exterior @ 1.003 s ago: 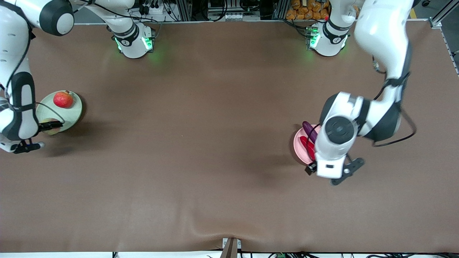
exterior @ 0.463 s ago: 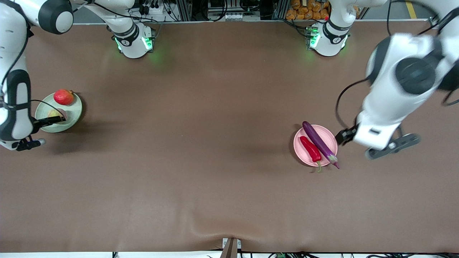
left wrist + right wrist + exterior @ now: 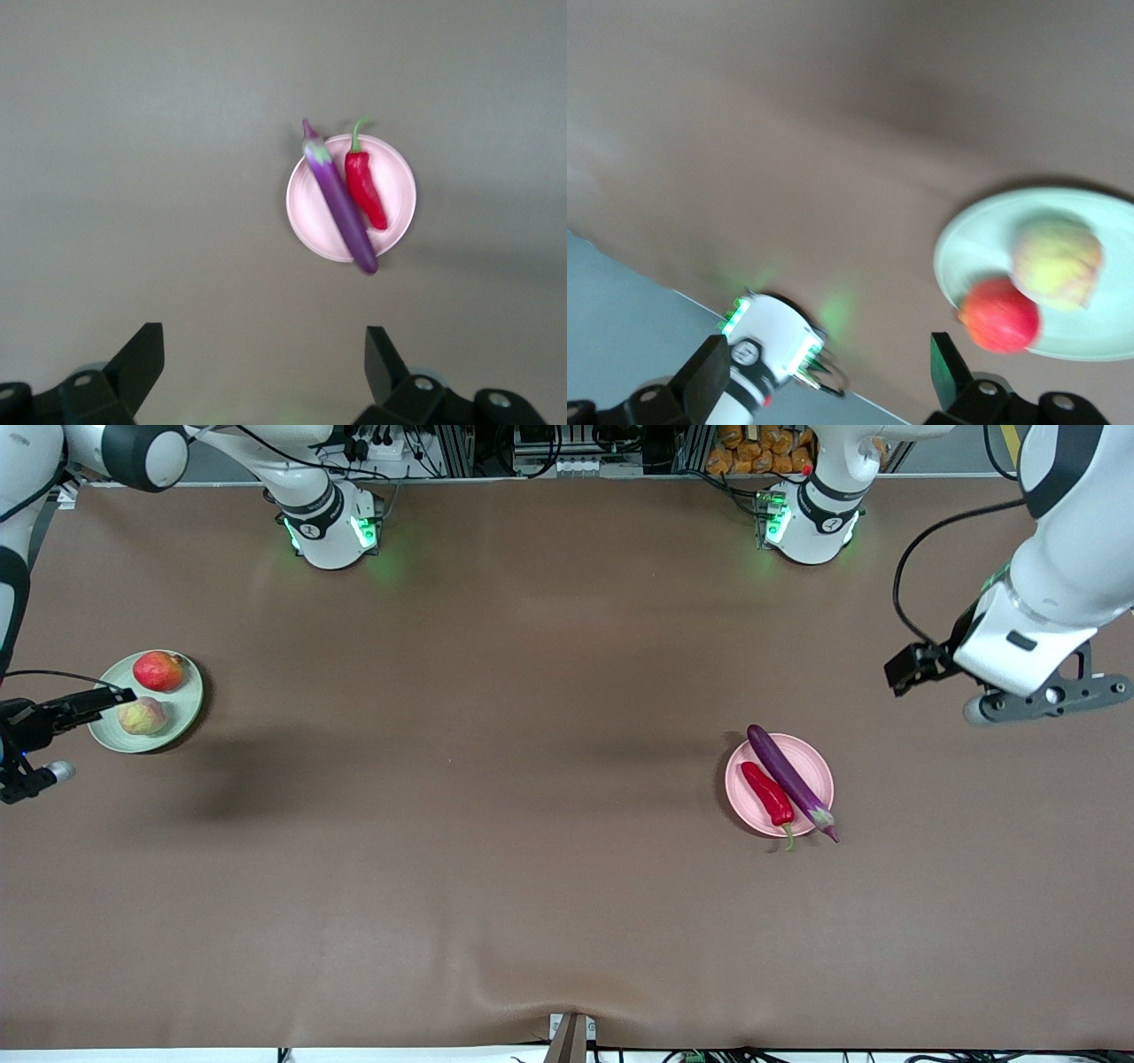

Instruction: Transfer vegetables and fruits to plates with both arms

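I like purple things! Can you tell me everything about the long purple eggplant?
The eggplant is long, slim and glossy purple, with a pale greenish cap and a small pointed stem at one end. It lies flat across the pink plate, and both of its ends stick out past the rim. The stem end points toward the front camera. A red chili pepper lies right beside it on the same plate. No end effector touches it.
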